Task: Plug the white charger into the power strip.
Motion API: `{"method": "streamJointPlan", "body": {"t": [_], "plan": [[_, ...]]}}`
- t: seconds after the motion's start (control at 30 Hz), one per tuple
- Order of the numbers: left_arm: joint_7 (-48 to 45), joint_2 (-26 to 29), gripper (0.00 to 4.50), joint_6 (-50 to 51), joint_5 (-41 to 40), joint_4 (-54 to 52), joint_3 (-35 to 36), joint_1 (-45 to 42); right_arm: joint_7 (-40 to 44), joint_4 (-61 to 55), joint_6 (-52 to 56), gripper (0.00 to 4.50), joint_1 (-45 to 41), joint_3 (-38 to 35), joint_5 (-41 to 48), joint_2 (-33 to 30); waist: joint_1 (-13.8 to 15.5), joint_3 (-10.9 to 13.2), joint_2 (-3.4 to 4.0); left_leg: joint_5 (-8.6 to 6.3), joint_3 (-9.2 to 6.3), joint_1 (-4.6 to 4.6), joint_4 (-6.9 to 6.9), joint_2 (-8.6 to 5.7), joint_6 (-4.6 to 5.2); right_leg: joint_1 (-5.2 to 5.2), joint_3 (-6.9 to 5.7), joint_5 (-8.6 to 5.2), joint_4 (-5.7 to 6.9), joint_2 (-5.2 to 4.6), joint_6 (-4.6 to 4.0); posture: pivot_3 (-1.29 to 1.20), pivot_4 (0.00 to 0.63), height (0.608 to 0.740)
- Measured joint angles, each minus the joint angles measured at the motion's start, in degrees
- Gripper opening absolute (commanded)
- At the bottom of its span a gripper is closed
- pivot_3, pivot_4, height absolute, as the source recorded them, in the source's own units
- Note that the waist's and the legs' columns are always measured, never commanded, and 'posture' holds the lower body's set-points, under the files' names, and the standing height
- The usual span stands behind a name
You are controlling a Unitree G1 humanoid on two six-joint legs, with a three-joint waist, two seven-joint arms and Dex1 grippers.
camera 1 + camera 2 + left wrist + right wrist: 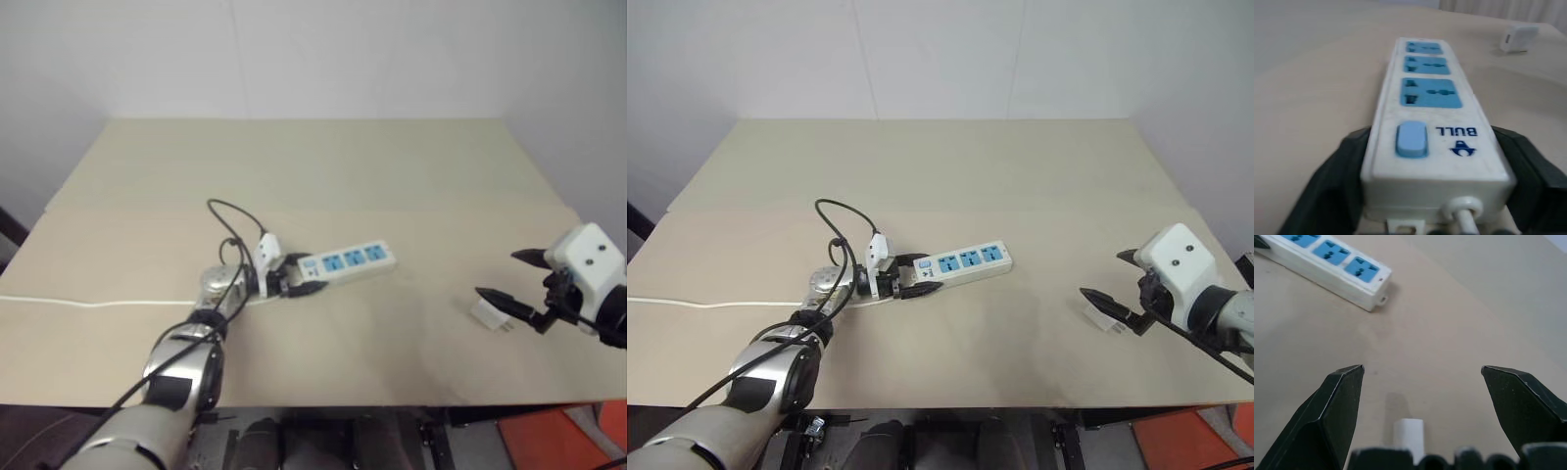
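The power strip (355,259) lies near the middle of the tan table, a white bar with three blue sockets and a blue switch (1411,139). My left gripper (294,279) is closing on its switch end, one black finger (1339,171) on each side of the bar. The white charger (487,313) is a small white cube lying on the table to the right, apart from the strip. My right gripper (498,274) hovers well above and beside the charger, open. From the right wrist, the charger (1409,431) sits low between the spread fingers (1337,401), untouched.
The strip's thin white cord (78,302) runs left across the table to its edge. A black cable (230,220) loops above my left wrist. The table's front edge (392,401) is close below both hands. An orange object (549,441) sits beneath the table's right corner.
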Motion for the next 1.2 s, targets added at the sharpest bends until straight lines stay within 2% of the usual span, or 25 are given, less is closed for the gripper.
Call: {"method": "streamJointPlan", "body": {"t": [0.17,0.27,0.33,0.4,0.5,0.57,0.73,0.83,1.0,1.2], "plan": [[-0.34,0.18,3.30,-0.46,-0.03,-0.32,0.16,0.40,0.30,0.51,0.50,4.50,-1.66,1.94,0.10,-1.47,-0.29,-0.01,-0.01,0.00,0.01,0.01,0.00,0.00,0.00,0.01,0.02,0.00,0.02,0.00,0.00,0.00,0.150,0.740],[-3.98,0.82,3.30,-0.46,-0.19,-0.81,0.20,0.62,1.89,1.38,3.83,4.50,-4.41,5.66,0.47,-7.32,-0.56,-0.01,0.00,0.00,0.01,-0.03,-0.01,0.01,0.00,-0.04,0.02,0.00,0.01,0.01,0.00,0.00,0.150,0.740],[-7.21,1.37,3.30,-0.41,-0.60,-1.55,0.30,1.00,4.74,3.34,7.65,4.50,-10.30,10.42,2.34,-12.49,-0.83,-0.02,0.02,0.00,0.03,-0.02,0.00,0.03,0.00,-0.06,0.04,0.01,0.02,0.00,-0.02,0.00,0.150,0.740],[-11.06,1.47,3.30,0.63,-1.11,-2.45,0.16,1.41,6.66,5.42,11.64,4.50,-18.10,15.09,4.30,-14.95,-0.84,-0.02,0.01,0.00,0.01,-0.03,-0.01,0.06,0.00,-0.06,-0.01,0.01,0.00,0.02,-0.03,0.00,0.150,0.740],[-16.33,2.00,3.30,2.10,-1.82,-4.66,-0.43,2.47,7.80,9.40,19.29,4.50,-30.39,27.14,4.33,-15.74,-0.81,-0.01,0.00,0.00,-0.01,-0.12,0.00,0.09,0.00,-0.15,-0.02,0.01,-0.01,0.05,-0.05,0.00,0.150,0.740],[-18.10,2.64,3.30,2.37,-2.48,-6.96,-1.55,3.53,7.71,13.41,24.45,4.50,-39.07,37.68,1.60,-14.36,-0.82,-0.01,0.00,0.00,0.00,-0.21,0.03,0.08,0.00,-0.28,0.02,0.02,0.03,0.04,-0.06,0.00,0.150,0.740],[-18.89,2.41,3.30,3.21,-4.68,-12.60,-3.37,6.31,9.48,22.08,30.81,4.50,-52.14,56.56,-4.85,-9.83,-0.37,-0.05,0.06,0.01,-0.01,-0.85,0.19,0.08,0.01,-0.99,0.02,0.05,0.22,0.02,-0.09,0.00,0.150,0.740],[-18.75,2.39,3.30,3.25,-4.94,-14.97,-3.63,7.63,11.55,25.40,31.17,4.50,-54.94,62.48,-7.36,-8.70,-0.13,-0.08,0.12,0.01,-0.03,-1.07,0.35,0.07,0.02,-1.15,-0.03,0.06,0.25,0.01,-0.09,0.00,0.150,0.740],[-17.40,2.83,3.30,3.12,-4.99,-17.29,-3.56,9.33,14.44,28.69,31.05,4.50,-55.93,67.46,-10.76,-8.83,-0.09,-0.13,0.20,-0.02,-0.03,-1.09,0.53,0.07,0.06,-1.10,-0.05,0.07,0.25,-0.01,-0.08,0.00,0.150,0.740],[-16.16,3.07,3.30,3.12,-5.65,-18.54,-3.36,10.52,15.01,31.78,30.73,4.50,-55.67,67.99,-13.08,-8.95,-0.38,-0.21,0.34,-0.02,-0.03,-1.08,0.55,0.08,0.06,-1.10,-0.05,0.07,0.27,0.01,-0.08,0.00,0.150,0.740]]}}
